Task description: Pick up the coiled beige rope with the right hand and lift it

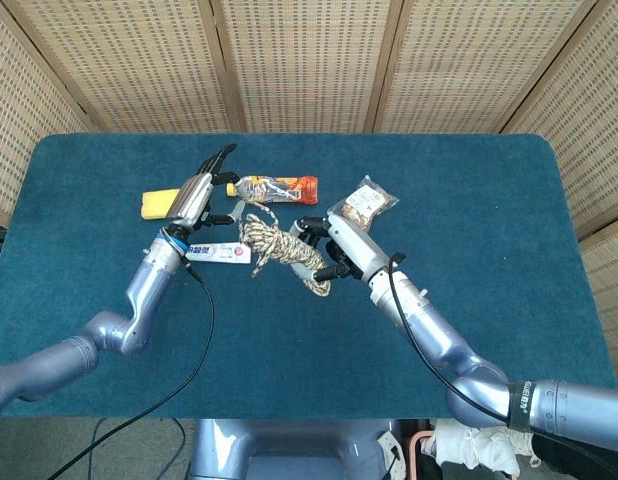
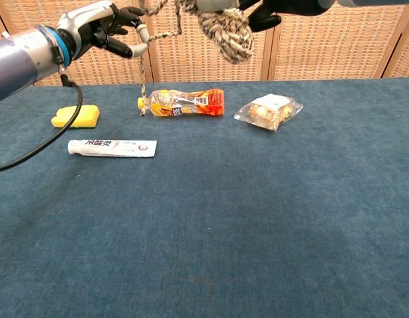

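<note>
The coiled beige rope (image 1: pixel 272 243) (image 2: pixel 224 30) hangs well above the blue table (image 1: pixel 489 250), gripped at one end by my right hand (image 1: pixel 341 238). In the chest view the right hand (image 2: pixel 284 6) is cut off by the top edge. A loose strand (image 2: pixel 143 73) runs left from the coil, bends at the fingertips of my left hand (image 2: pixel 98 26) and drops toward the table. The left hand (image 1: pixel 194 193) is partly open, with that strand draped over its fingertips.
On the table lie a white toothpaste tube (image 1: pixel 219 252) (image 2: pixel 112 147), a yellow sponge (image 1: pixel 154 204) (image 2: pixel 75 116), an orange plastic bottle (image 1: pixel 284 187) (image 2: pixel 184 103) and a clear snack bag (image 1: pixel 364 205) (image 2: pixel 267 111). Wicker screens stand behind the table.
</note>
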